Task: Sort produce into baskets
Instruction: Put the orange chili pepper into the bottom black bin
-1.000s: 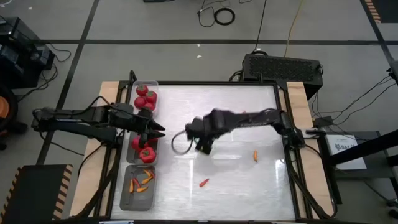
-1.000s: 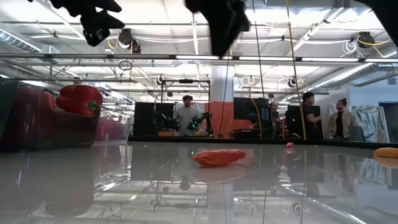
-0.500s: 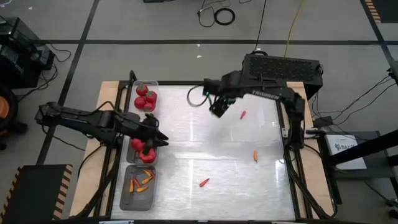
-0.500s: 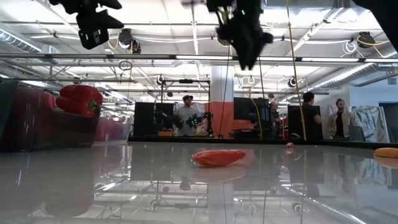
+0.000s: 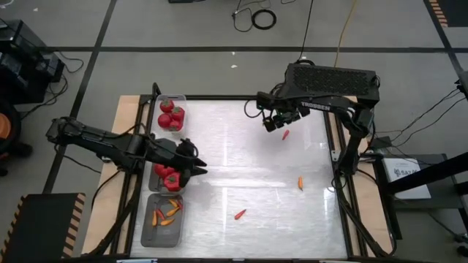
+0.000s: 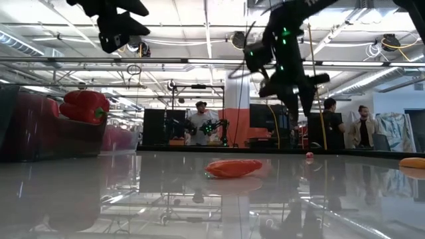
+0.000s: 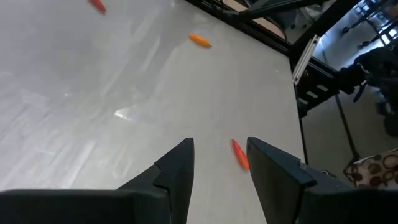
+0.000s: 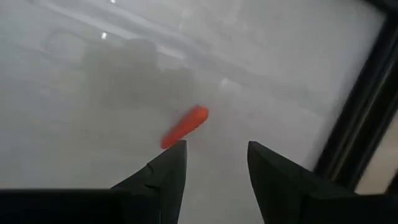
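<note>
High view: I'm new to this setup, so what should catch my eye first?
Three clear trays line the table's left edge, two with red produce, the nearest with small chilies. Three chilies lie loose on the table. The right gripper, jaws open, hovers beside the far chili; the left gripper hangs by the middle tray.

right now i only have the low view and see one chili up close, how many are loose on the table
Observer: Three: a far red chili, an orange chili and a near red chili.
Operator: which one is the right arm on
Observer: The right gripper hovers open just beside the far red chili.
Operator: and the left
Observer: The left gripper is open and empty at the table-side edge of the middle tray, which holds red peppers.
</note>
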`<state>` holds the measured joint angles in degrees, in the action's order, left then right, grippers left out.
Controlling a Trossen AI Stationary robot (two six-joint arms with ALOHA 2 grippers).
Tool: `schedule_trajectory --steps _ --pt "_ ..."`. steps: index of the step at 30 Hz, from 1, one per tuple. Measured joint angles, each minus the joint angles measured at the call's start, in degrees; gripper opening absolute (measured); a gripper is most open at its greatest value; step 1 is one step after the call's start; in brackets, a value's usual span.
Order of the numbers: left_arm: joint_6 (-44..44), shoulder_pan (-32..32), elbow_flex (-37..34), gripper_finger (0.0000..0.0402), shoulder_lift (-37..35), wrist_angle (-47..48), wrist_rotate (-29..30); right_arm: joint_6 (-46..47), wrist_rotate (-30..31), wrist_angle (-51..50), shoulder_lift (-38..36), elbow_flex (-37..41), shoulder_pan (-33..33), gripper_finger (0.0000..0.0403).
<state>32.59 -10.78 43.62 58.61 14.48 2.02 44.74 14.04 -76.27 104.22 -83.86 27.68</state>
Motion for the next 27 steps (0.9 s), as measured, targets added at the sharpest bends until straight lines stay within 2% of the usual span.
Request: schedule_trajectory --steps 6,20,23,27 --pt "-0.5 1.1 0.0 0.0154 1.7 -0.3 -0.8 2.7 -5.2 11.7 0.0 7.8 1.2 0.0162" --pt "-2.0 1.4 0.0 0.0154 2.0 -0.2 -2.0 13.1 -6.3 25.5 -0.3 22.5 0.0 0.0160" --pt "-2.1 1.4 0.0 0.0154 2.0 0.0 -2.0 13.8 -5.9 27.2 -0.4 23.5 -0.6 0.0148" --pt "-3.0 1.4 0.0 0.0154 2.0 0.0 -2.0 14.3 -5.1 27.7 -0.3 23.5 -1.3 0.0112"
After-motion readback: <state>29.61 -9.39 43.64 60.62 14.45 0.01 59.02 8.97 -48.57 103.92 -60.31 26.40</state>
